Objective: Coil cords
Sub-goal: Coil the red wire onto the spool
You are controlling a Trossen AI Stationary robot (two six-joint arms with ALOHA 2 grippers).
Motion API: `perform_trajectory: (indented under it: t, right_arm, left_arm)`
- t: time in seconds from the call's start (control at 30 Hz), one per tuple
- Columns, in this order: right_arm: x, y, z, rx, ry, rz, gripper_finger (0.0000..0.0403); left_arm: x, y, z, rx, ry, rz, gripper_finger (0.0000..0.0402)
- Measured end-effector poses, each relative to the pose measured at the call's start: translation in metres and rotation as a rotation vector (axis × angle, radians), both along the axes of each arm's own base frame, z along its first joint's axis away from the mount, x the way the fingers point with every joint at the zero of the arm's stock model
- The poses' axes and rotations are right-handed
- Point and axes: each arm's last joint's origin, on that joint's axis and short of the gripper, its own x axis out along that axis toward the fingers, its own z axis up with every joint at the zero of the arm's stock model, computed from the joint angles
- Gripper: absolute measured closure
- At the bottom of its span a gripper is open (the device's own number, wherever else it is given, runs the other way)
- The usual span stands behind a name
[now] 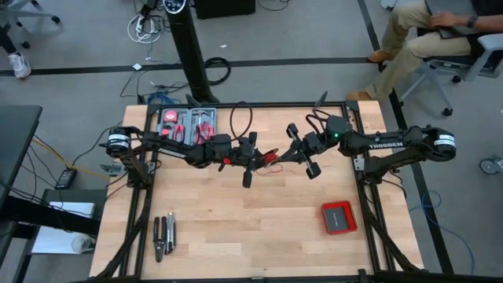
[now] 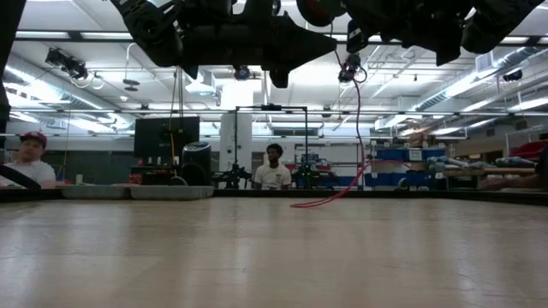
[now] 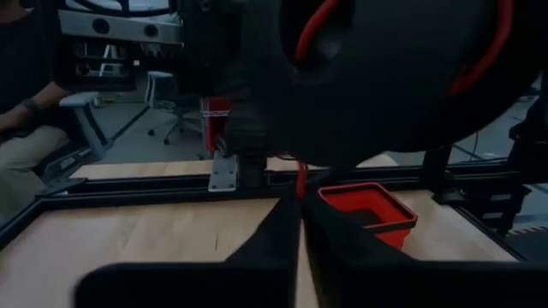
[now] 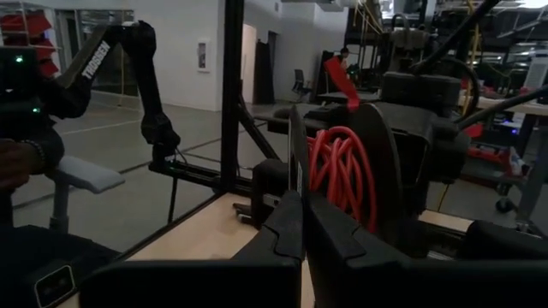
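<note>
Red wire spans the gap between the two pincers, held high over the counter, likely so it can be wound without dragging. From above, the left pincer and right pincer face each other, near together. The low view shows a thin strand hanging to the counter. The left wrist view shows fingers together on the strand. The right wrist view shows closed fingers beside a red coil on a black spool.

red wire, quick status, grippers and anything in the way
Both grippers raised mid-table, facing each other: left gripper pinched on red wire, right gripper shut. Wire partly coiled on black spool, a strand trailing to the table. Nothing blocking.
</note>
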Motion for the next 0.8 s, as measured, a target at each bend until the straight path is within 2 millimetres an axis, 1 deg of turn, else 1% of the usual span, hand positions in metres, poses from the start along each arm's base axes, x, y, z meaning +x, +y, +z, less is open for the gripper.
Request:
perform_trajectory:
  t: [0.07,0.17,0.33,0.53,0.6,0.8]
  right_arm:
    - [0.0,0.001,0.0,-0.001,0.001,0.003,0.0401]
    - [0.0,0.001,-0.001,-0.001,0.004,0.004,0.0401]
    - [0.0,0.001,-0.002,0.002,0.018,0.005,0.0401]
    - [-0.001,0.001,-0.003,0.007,0.035,0.034,0.0401]
    - [-0.002,0.0,-0.003,0.01,0.048,0.03,0.0401]
    - [-0.003,-0.005,-0.007,0.008,0.087,-0.024,0.0401]
  left_arm:
    - [0.0,0.0,0.0,-0.001,-0.001,0.002,0.0394]
    - [0.0,0.0,0.0,-0.001,0.0,0.004,0.0399]
    - [0.0,-0.001,-0.001,-0.007,0.008,-0.009,0.04]
    - [-0.006,0.003,0.001,-0.025,0.099,-0.03,0.0401]
    - [-0.009,0.004,0.002,-0.03,0.133,-0.044,0.0401]
    - [-0.013,0.002,0.005,-0.024,0.167,-0.071,0.0401]
